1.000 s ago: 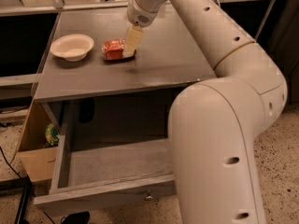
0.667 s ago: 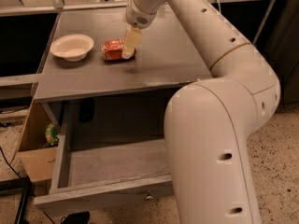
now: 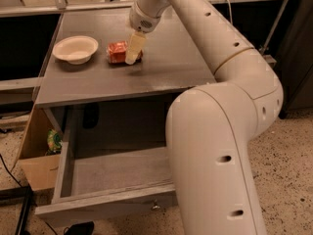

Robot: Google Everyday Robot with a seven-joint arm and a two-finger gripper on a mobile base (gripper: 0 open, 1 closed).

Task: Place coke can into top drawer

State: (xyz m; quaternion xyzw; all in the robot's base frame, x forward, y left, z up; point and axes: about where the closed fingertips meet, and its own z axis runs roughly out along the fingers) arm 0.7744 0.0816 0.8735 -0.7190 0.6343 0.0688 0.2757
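The coke can (image 3: pixel 116 52), red-orange with white markings, lies on its side on the grey counter top (image 3: pixel 161 67), just right of the cream bowl. My gripper (image 3: pixel 133 50) reaches down from the white arm and sits at the can's right end, its pale finger (image 3: pixel 134 45) covering that end. The top drawer (image 3: pixel 105 173) is pulled open below the counter, grey inside with nothing in it, with a small metal knob (image 3: pixel 155 205) on its pale front edge.
A cream round bowl (image 3: pixel 75 48) stands on the counter's left. My large white arm fills the right half of the view over the drawer's right side. An open cardboard box (image 3: pixel 38 153) holding a green packet stands on the floor at the left.
The gripper has stayed at the can's right end. The arm's near segments have shifted slightly; the can and bowl have not moved.
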